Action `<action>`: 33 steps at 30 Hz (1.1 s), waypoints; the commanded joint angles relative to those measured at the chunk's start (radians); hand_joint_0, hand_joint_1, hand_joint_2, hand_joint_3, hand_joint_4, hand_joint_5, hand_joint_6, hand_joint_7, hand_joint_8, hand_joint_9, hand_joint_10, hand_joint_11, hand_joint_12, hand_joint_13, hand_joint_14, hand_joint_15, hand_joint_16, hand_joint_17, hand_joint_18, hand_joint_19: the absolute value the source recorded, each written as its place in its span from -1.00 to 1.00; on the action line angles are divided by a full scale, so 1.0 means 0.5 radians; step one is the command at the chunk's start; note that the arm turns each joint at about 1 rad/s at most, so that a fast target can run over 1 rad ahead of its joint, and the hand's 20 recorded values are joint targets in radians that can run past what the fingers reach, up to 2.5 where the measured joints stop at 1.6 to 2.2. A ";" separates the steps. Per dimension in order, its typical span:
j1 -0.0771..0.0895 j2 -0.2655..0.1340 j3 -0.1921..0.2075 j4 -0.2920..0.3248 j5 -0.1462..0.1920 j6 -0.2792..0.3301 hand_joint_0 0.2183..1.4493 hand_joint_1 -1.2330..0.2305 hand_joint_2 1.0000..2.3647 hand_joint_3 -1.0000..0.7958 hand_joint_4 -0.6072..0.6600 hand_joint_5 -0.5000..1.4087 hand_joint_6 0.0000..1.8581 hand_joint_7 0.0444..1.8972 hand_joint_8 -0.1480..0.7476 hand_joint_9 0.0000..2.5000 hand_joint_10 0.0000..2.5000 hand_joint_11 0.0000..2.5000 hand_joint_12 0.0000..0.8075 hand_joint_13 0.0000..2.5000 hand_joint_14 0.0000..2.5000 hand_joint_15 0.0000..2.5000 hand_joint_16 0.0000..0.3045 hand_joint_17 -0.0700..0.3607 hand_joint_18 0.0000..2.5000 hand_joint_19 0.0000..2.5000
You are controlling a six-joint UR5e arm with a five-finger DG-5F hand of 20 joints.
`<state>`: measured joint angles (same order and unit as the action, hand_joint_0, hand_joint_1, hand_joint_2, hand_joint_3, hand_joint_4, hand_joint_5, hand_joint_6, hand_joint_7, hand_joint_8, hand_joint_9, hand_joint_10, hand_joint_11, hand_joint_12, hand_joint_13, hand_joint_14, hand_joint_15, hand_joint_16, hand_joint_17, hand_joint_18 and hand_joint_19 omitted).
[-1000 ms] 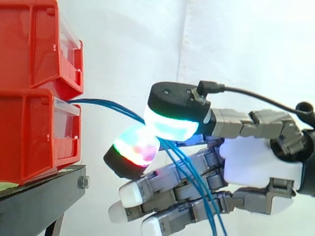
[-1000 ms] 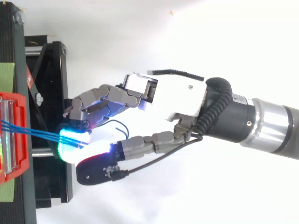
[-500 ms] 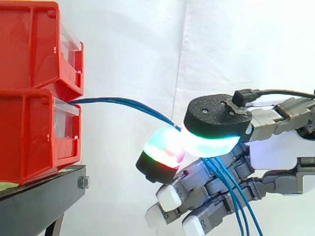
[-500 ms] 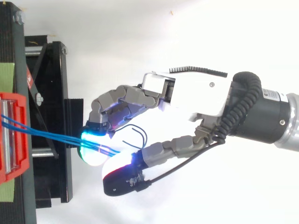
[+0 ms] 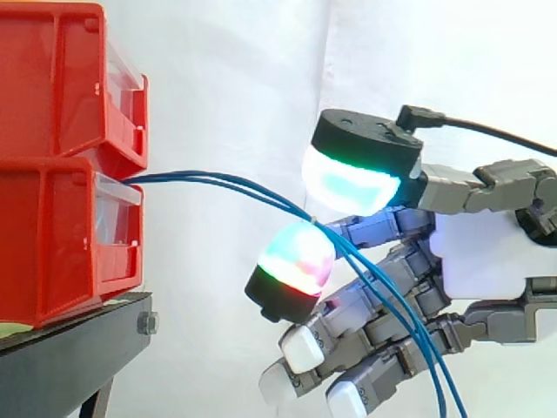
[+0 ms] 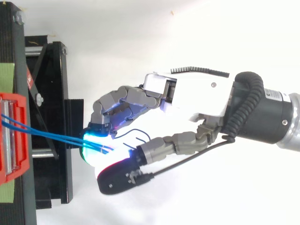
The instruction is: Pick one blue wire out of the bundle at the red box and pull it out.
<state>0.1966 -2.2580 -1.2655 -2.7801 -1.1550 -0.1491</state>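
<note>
Because the thumb pad is up off the blue wires, the hand is not pinching; they only lie across one fingertip. More than one wire lies there, so a squeeze may catch them all, or they may slip off. They run back into the lower red box on the black stand. Nothing blocks the way.

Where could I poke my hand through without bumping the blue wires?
Above the blue wires, between the red bins and the hand, is bare. Below them, beside the black stand, too. It is crowded where wires cross the hand.
</note>
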 commanded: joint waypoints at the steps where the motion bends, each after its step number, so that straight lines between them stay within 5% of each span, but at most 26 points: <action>1: -0.004 0.000 0.000 0.001 0.003 0.001 -0.42 -0.05 -0.98 -0.22 0.49 -0.65 -0.06 0.11 0.25 -0.41 -0.99 -0.63 0.18 -0.58 -0.99 -0.85 -0.57 0.00 -0.44 -0.69; 12: -0.007 0.000 0.000 0.001 0.000 0.001 -0.40 -0.37 -0.97 -0.09 0.41 -0.66 -0.04 0.15 0.26 -0.40 -0.99 -0.61 0.18 -0.55 -0.99 -0.84 -0.58 -0.01 -0.42 -0.70; 22: -0.010 0.000 0.000 0.001 0.000 0.040 -0.18 -0.60 -1.00 -0.44 0.45 -0.68 -0.01 0.12 0.19 -0.45 -0.99 -0.60 0.16 -0.56 -1.00 -0.86 -0.59 -0.02 -0.41 -0.74; 28: -0.010 0.000 0.003 -0.005 -0.003 0.059 -0.54 -0.20 -1.00 -0.44 0.48 -0.66 -0.04 0.12 0.24 -0.42 -0.99 -0.61 0.21 -0.56 -0.99 -0.83 -0.55 0.04 -0.41 -0.69; 33: -0.013 0.000 0.006 -0.005 -0.003 0.065 -0.42 0.05 -0.99 -0.35 0.44 -0.64 -0.06 0.18 0.21 -0.38 -0.99 -0.61 0.18 -0.56 -0.99 -0.82 -0.58 -0.01 -0.44 -0.66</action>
<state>0.1906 -2.2580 -1.2628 -2.7826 -1.1565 -0.1189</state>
